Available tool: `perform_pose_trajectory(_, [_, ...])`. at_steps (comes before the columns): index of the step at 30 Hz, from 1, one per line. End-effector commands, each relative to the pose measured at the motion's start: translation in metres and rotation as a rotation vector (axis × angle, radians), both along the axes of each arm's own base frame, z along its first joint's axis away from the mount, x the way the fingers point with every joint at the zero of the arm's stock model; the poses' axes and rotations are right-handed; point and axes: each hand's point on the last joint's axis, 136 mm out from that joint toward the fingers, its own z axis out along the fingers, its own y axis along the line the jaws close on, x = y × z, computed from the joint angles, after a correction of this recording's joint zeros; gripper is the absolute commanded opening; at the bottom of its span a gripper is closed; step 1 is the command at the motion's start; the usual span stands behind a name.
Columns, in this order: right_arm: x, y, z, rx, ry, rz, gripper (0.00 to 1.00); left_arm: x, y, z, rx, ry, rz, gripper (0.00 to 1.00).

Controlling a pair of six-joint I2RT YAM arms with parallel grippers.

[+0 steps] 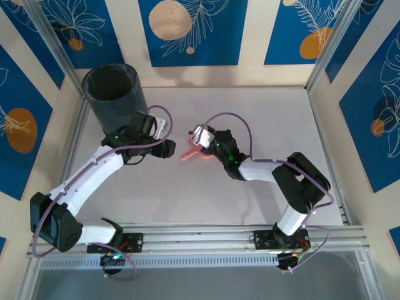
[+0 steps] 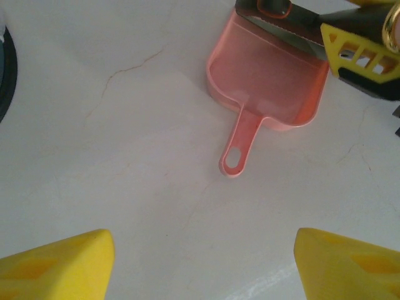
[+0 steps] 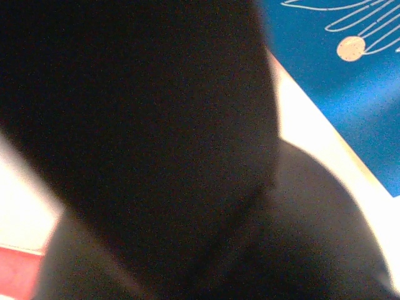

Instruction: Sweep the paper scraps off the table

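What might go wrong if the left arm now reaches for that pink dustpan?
1. The pink dustpan lies flat on the table, its thin handle pointing toward the open left gripper. The gripper may push the pan away instead of catching it.
2. The right gripper hangs over the pan's far end, seemingly holding a dark tool. The two arms could bump there.

open table (image 1: 275,125) right of dustpan (image 1: 190,153), bin (image 1: 115,94) blocks far-left corner

Lab cell: railed table (image 1: 275,119), patterned walls (image 1: 194,37)
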Motion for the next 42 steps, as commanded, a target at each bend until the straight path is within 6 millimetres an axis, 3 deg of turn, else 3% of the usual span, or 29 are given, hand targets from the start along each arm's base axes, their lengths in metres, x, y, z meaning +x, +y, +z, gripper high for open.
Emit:
perform_pose_trajectory(1, [-0.003,0.004,-0.002,0.001,-0.027,-0.006,0.03,0.000,0.008,0.003,0.000,-0.011,0.025,0.76])
perform_pose_trajectory(7, [-0.011,0.007,-0.014,-0.005,-0.001,0.000,0.14,0.001,0.010,0.001,-0.001,-0.009,0.029,0.76])
perform_pose_trajectory(11, [-0.016,0.010,-0.017,-0.001,0.012,0.010,0.17,0.001,0.012,0.000,-0.001,-0.010,0.031,0.76])
perform_pose_trajectory(16, [-0.022,0.013,-0.022,0.000,0.023,0.016,0.31,0.000,0.015,-0.004,0.009,-0.002,0.037,0.76])
perform_pose_trajectory(42, [-0.050,0.020,-0.058,-0.095,0.102,0.068,0.57,-0.002,0.018,-0.007,0.013,-0.006,0.032,0.77])
